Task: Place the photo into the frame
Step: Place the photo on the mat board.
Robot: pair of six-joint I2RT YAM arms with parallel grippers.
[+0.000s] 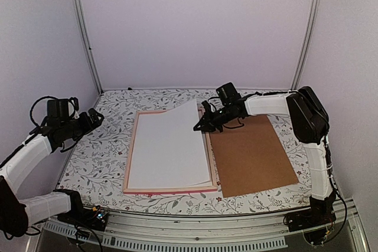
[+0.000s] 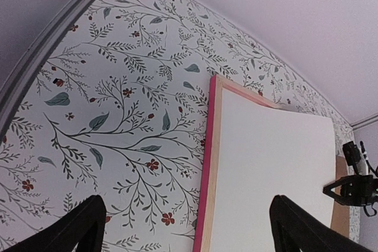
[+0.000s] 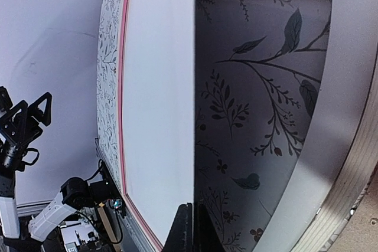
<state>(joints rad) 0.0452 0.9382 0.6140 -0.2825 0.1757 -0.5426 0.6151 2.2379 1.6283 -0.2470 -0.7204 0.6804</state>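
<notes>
The frame (image 1: 131, 153), with its thin pink border, lies flat mid-table. The photo (image 1: 168, 146) lies over it with its white back up, so the canyon picture is hidden. My right gripper (image 1: 199, 127) is shut on the photo's far right edge and holds that corner lifted off the frame. In the right wrist view the fingers (image 3: 193, 228) pinch the sheet's edge (image 3: 156, 87), and the white mat (image 3: 348, 75) with its window lies in the frame below. My left gripper (image 1: 97, 116) is open and empty, left of the frame (image 2: 208, 163), above the tablecloth.
The plain brown backing board (image 1: 254, 154) lies flat right of the frame, under the right arm. A floral tablecloth (image 1: 97, 157) covers the table. White walls and metal posts (image 1: 88, 39) enclose the back and sides.
</notes>
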